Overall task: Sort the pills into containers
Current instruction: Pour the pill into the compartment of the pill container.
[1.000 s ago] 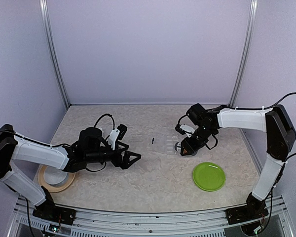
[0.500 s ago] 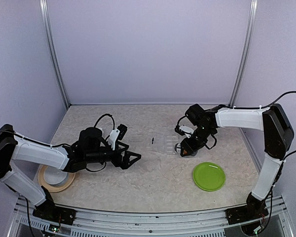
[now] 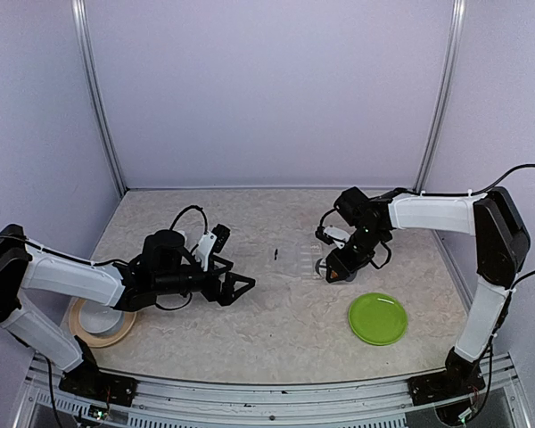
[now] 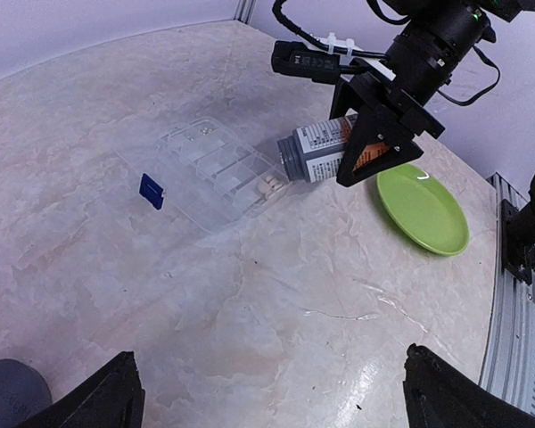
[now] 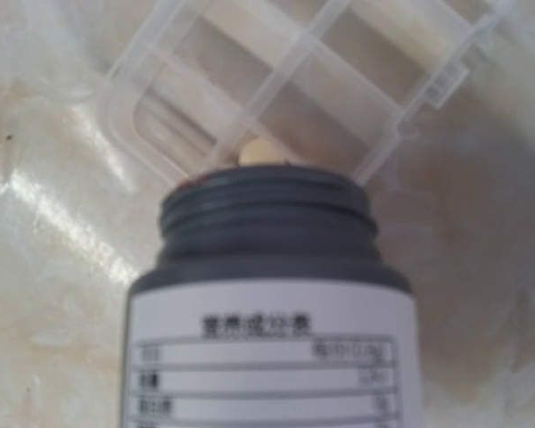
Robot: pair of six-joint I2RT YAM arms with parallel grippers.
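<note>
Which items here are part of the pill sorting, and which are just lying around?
In the job:
pill bottle, tipped in the right gripper
clear compartment box
white pills in it

Lying about:
green plate
white bowl on tan plate

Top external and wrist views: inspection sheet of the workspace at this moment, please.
Surface: pale marbled table.
Job's things: uncapped bottle tipped toward the clear pill organizer; one pill at its mouth; pills in one compartment.
Clutter: green plate; white bowl on a tan plate; gray disc, maybe the cap.
Claws: left claw open, holding nothing; right claw shut on the bottle.
Cables: black cable loops over the left arm.
Surroundings: lilac walls, metal posts.
</note>
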